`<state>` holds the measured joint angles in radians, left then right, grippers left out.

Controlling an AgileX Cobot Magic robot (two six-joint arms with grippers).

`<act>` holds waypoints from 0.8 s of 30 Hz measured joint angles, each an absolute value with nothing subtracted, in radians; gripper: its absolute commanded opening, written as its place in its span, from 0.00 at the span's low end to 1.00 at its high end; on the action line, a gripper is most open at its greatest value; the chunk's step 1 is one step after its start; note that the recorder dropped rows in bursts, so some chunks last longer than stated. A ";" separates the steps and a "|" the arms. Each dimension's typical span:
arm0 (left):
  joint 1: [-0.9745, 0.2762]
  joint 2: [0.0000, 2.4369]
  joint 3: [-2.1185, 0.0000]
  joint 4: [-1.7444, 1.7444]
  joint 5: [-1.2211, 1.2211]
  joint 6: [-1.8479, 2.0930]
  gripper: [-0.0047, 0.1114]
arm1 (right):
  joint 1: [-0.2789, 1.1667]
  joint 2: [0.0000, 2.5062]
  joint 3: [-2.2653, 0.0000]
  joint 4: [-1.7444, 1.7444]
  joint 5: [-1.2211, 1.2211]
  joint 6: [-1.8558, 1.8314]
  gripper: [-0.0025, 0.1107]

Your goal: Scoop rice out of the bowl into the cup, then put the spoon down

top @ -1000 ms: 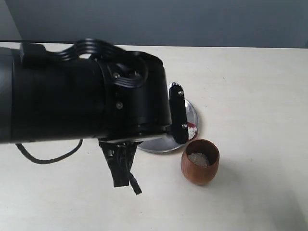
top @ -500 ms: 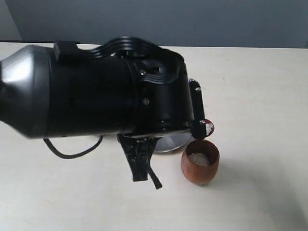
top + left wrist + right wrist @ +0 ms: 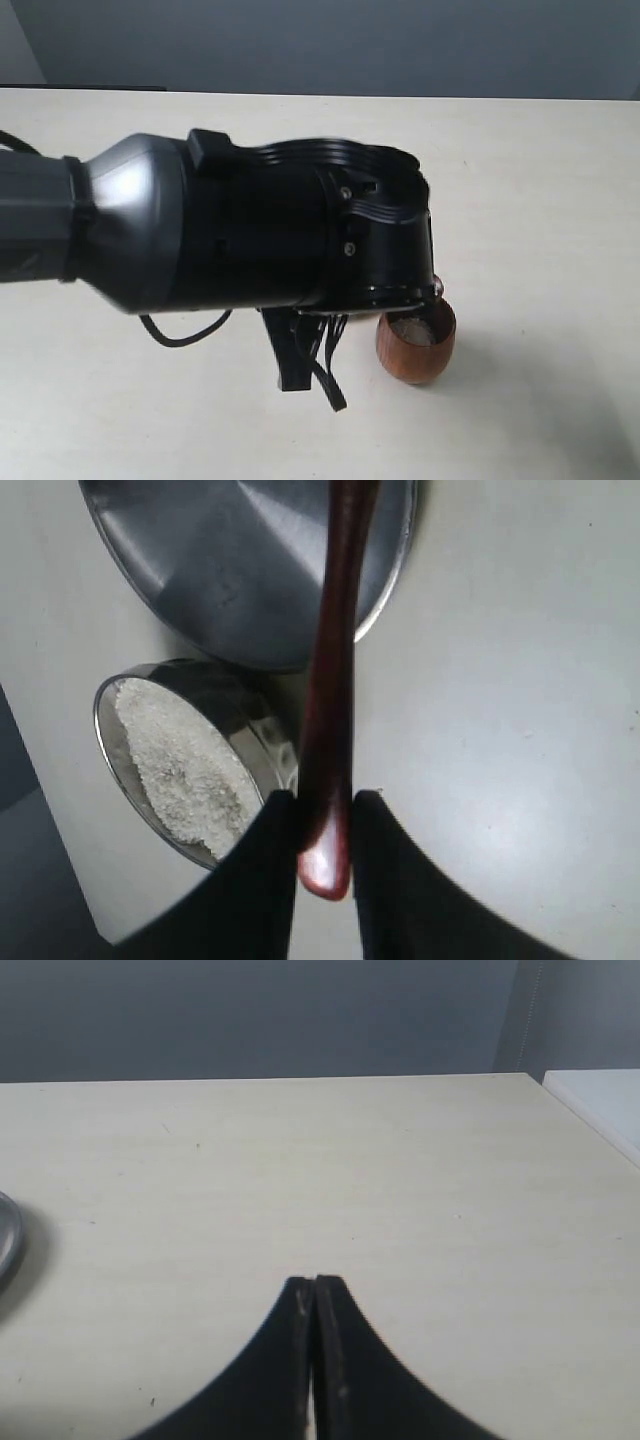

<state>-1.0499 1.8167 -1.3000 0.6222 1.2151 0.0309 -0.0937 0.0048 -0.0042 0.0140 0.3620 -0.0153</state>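
- The left gripper [image 3: 325,815] is pinching the spoon [image 3: 335,680] near the tail end of its long, thin handle. One dark finger sits on each side, and the rounded tip of the handle pokes out just past them.
- In the left wrist view, the reddish-brown handle runs away from the gripper and crosses over the edge of the flat steel plate [image 3: 240,560]. The spoon's head is out of frame there.
- The small steel bowl [image 3: 268,742] stands on the desk [image 3: 500,730] just beside the plate, to one side of the handle. The rice [image 3: 180,770] lies in it as a pale, grainy heap.
- From the exterior view, the bulky black left arm [image 3: 250,240] fills the middle of the scene and hides the bowl and the plate.
- The wooden cup [image 3: 418,352] stands upright on the desk right at the front end of that arm. Its rim is partly covered by the arm, and a little rice [image 3: 415,331] shows inside it.
- The right gripper [image 3: 314,1295] has its two fingers pressed together with nothing between them. It hangs over bare desk [image 3: 350,1160], with only a sliver of the plate's rim [image 3: 8,1235] at the edge of its view.
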 measured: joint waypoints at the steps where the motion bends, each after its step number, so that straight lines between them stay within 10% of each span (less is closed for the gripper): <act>1: -1.050 1.817 -1.300 0.622 1.215 0.031 0.04 | -0.094 0.005 -0.004 0.014 0.362 -0.015 0.02; 24: -1.116 1.866 -1.300 0.811 1.216 -0.028 0.04 | -0.094 0.005 -0.004 0.014 0.362 -0.015 0.02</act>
<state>-1.1162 1.8660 -1.3000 0.8114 1.2156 -0.0276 -0.0937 0.0048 -0.0042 0.0140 0.3620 -0.0153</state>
